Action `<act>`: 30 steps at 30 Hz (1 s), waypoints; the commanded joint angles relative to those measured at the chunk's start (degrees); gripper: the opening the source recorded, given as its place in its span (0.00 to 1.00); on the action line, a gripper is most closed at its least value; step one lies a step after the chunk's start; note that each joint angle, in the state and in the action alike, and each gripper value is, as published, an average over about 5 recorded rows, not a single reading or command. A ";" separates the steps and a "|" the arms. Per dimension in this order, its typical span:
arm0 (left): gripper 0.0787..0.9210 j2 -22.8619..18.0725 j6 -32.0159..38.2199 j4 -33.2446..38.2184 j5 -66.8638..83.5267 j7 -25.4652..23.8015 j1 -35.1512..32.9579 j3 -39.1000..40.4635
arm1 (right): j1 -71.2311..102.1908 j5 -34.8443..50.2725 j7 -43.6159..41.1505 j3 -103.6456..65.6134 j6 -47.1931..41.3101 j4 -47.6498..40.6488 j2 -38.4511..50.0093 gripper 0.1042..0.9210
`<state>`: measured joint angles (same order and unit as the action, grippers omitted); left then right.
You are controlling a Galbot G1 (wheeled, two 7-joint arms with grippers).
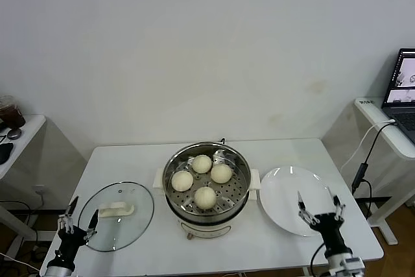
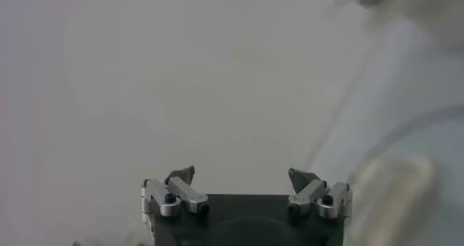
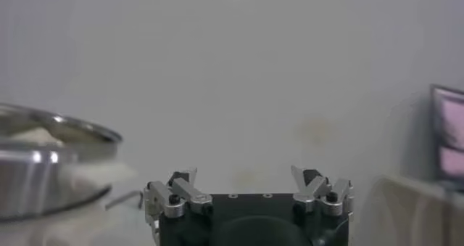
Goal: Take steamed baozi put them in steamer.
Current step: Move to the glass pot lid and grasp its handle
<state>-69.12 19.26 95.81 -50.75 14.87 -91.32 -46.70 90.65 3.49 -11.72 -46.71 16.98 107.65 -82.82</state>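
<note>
Several cream-white baozi [image 1: 201, 163] [image 1: 221, 173] [image 1: 182, 180] [image 1: 205, 197] lie on the perforated tray inside the steel steamer [image 1: 241, 192] at the table's middle. My left gripper [image 1: 78, 221] is open and empty at the front left, next to the glass lid. My right gripper [image 1: 320, 209] is open and empty over the near edge of the white plate [image 1: 285, 196], which holds nothing. In the right wrist view my open gripper [image 3: 245, 176] faces the wall, with the steamer's rim [image 3: 51, 135] off to one side. The left wrist view shows my open gripper [image 2: 242, 175] facing the wall, with the blurred table off to the right.
The round glass lid [image 1: 133, 225] with its white handle [image 1: 116, 209] lies flat left of the steamer. A laptop [image 1: 402, 85] sits on a side table at the far right, with a cable hanging down. Another side table stands at the far left.
</note>
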 commanded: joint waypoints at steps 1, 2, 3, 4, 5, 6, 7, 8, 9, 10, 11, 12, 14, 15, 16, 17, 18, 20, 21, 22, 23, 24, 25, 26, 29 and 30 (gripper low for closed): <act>0.88 2.63 -1.94 -6.58 -25.83 1.32 1.82 0.74 | 5.17 0.12 0.78 -5.01 -0.36 -1.55 -4.75 0.88; 0.88 2.69 -1.93 -6.83 -25.91 1.29 2.26 1.04 | 5.17 0.04 0.75 -5.02 -0.32 -1.80 -4.65 0.88; 0.88 2.74 -1.89 -7.00 -25.99 1.28 2.71 1.38 | 5.14 -0.02 0.72 -5.00 -0.31 -2.03 -4.57 0.88; 0.88 2.80 -1.88 -7.10 -26.06 1.21 3.09 1.75 | 5.10 -0.05 0.74 -4.94 -0.34 -2.17 -4.53 0.88; 0.88 2.85 -1.89 -7.20 -26.12 1.11 3.53 2.14 | 5.05 -0.07 0.79 -4.83 -0.40 -2.27 -4.51 0.88; 0.88 2.89 -1.92 -7.31 -26.20 1.00 3.98 2.50 | 5.00 -0.08 0.86 -4.70 -0.48 -2.31 -4.52 0.88; 0.88 2.89 -1.94 -7.43 -26.28 0.89 4.47 2.83 | 4.98 -0.12 0.94 -4.50 -0.55 -2.34 -4.57 0.88; 0.88 2.86 -1.95 -7.53 -26.34 0.76 4.96 3.12 | 4.98 -0.17 1.03 -4.29 -0.61 -2.36 -4.61 0.88; 0.88 2.82 -1.97 -7.59 -26.36 0.58 5.44 3.39 | 4.99 -0.32 1.09 -4.06 -0.65 -2.39 -4.67 0.88; 0.88 2.77 -1.99 -7.61 -26.36 0.34 5.89 3.68 | 5.02 -0.51 1.13 -3.86 -0.64 -2.44 -4.73 0.88; 0.88 2.72 -2.02 -7.61 -26.35 0.08 6.33 3.98 | 5.06 -0.71 1.17 -3.68 -0.62 -2.51 -4.79 0.88; 0.88 2.69 -2.03 -7.66 -26.31 -0.17 6.77 4.31 | 5.10 -0.88 1.21 -3.56 -0.60 -2.60 -4.84 0.88; 0.88 2.67 -2.05 -7.98 -26.26 -0.52 7.75 5.03 | 5.18 -1.21 1.26 -3.41 -0.55 -2.74 -4.93 0.88; 0.88 2.66 -2.05 -8.21 -26.28 -0.60 8.28 5.41 | 5.24 -1.31 1.29 -3.36 -0.54 -2.78 -4.94 0.88; 0.88 2.64 -2.06 -8.44 -26.30 -0.65 8.87 5.77 | 5.33 -1.43 1.30 -3.31 -0.53 -2.81 -4.94 0.88; 0.88 2.62 -2.10 -8.65 -26.33 -0.71 9.42 6.08 | 5.42 -1.57 1.30 -3.27 -0.50 -2.82 -4.94 0.88; 0.88 2.61 -2.18 -8.88 -26.37 -0.77 10.05 6.37 | 5.52 -1.71 1.30 -3.22 -0.45 -2.84 -4.94 0.88; 0.88 2.60 -2.39 -9.41 -26.41 -0.88 11.25 6.77 | 5.73 -1.98 1.30 -3.14 -0.35 -2.88 -4.96 0.88; 0.88 2.63 -2.50 -9.77 -26.43 -0.93 11.89 6.89 | 5.82 -2.11 1.30 -3.10 -0.31 -2.89 -4.98 0.88; 0.88 2.69 -2.61 -10.17 -26.44 -0.97 12.58 7.00 | 5.91 -2.23 1.29 -3.05 -0.26 -2.89 -5.01 0.88; 0.88 2.77 -2.68 -10.52 -26.42 -1.02 13.16 7.08 | 5.98 -2.30 1.29 -3.02 -0.24 -2.88 -5.04 0.88; 0.88 2.87 -2.74 -10.87 -26.37 -1.10 13.75 7.16 | 6.03 -2.39 1.28 -2.97 -0.23 -2.86 -5.07 0.88; 0.88 3.00 -2.81 -11.24 -26.29 -1.20 14.36 7.25 | 6.07 -2.47 1.28 -2.93 -0.22 -2.86 -5.10 0.88; 0.88 3.13 -2.86 -11.52 -26.20 -1.28 14.83 7.35 | 6.07 -2.54 1.28 -2.88 -0.22 -2.86 -5.14 0.88; 0.88 3.44 -2.97 -12.66 -25.80 -1.56 16.35 7.76 | 6.03 -2.70 1.28 -2.68 -0.23 -2.91 -5.28 0.88; 0.88 3.51 -3.01 -13.10 -25.61 -1.68 16.80 7.94 | 6.02 -2.76 1.28 -2.58 -0.24 -2.93 -5.33 0.88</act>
<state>-66.07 16.50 85.71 -75.21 13.65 -79.97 -40.07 96.30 1.09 -10.52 -49.29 16.77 104.91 -87.77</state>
